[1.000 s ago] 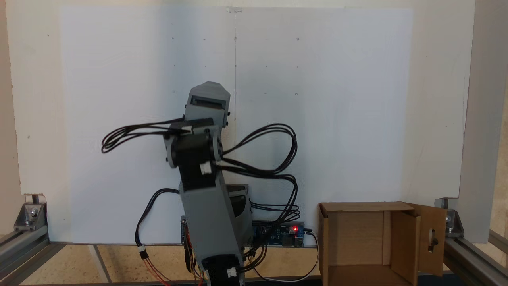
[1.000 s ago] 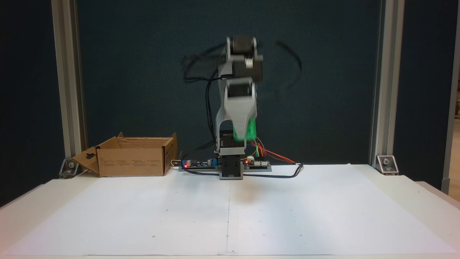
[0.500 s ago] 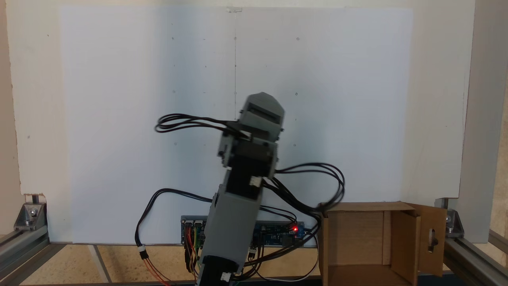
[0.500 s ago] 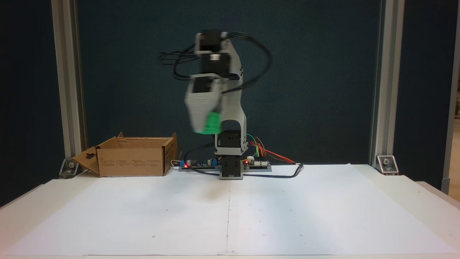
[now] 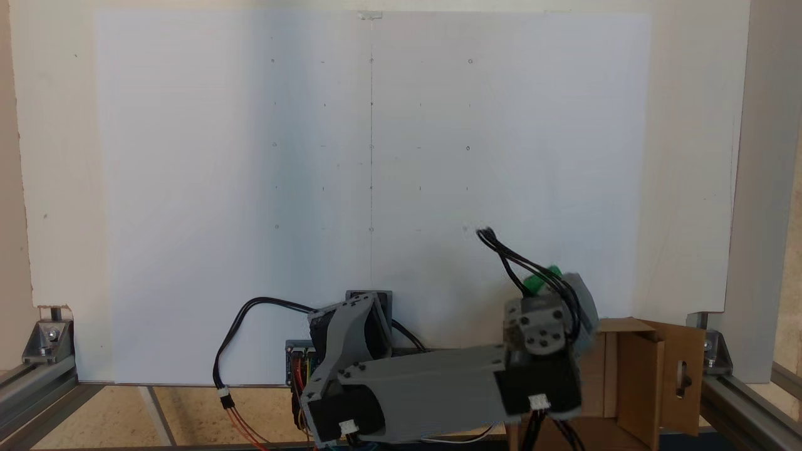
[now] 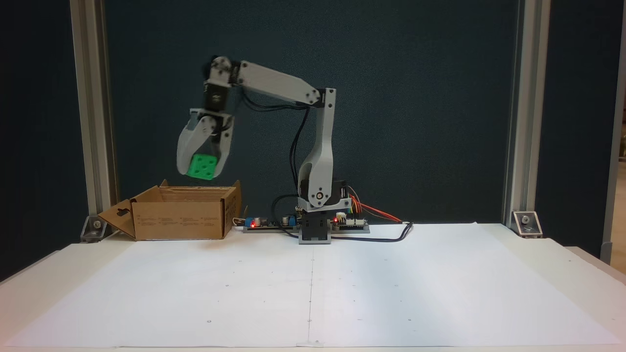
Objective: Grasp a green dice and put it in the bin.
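Note:
The green dice (image 6: 202, 166) hangs in the air between the two grey fingers of my gripper (image 6: 200, 172), which is shut on it. It is held just in front of the bin (image 6: 181, 219), a brown cardboard box at the left in a fixed view. From above, the dice (image 5: 540, 281) shows as a green patch beside the wrist cables, over the white paper just short of the bin (image 5: 633, 376). The bin's flap with a keyhole cutout (image 5: 683, 377) stands open. The arm reaches sideways from its base (image 6: 315, 227) toward the bin.
White paper (image 6: 313, 288) covers the table in front of the arm's base. Circuit boards with red lights (image 6: 266, 223) and loose cables lie beside the base. Aluminium frame posts (image 6: 93, 122) stand at both back corners.
The arm has swung from over the middle of the table to the bin's side, carrying the green dice, and now holds it just short of the bin's opening.

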